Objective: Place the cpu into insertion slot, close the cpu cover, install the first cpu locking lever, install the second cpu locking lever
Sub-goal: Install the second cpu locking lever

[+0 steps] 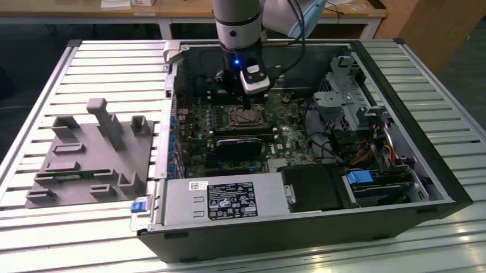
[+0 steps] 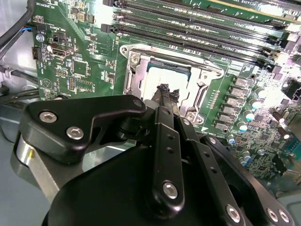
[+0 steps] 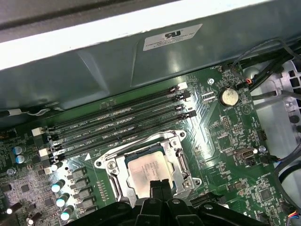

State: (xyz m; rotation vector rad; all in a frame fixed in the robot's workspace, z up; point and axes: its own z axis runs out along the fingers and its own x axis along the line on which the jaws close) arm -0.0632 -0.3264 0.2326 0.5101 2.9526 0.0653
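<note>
The cpu lies flat in the insertion slot on the green motherboard, its pale metal top showing. The silvery cpu cover lies down around it as a frame, seen also in the second wrist view as the cpu cover beside the cpu. A thin lever wire runs along the socket side that faces the memory slots. My gripper hangs just over the chip's edge, fingertips together and holding nothing. In the exterior view the gripper stands straight above the socket.
Long black memory slots lie beside the socket. A coin battery sits on the board. A black card, the power supply and a drive cage crowd the case. A grey fixture sits at the exterior view's left.
</note>
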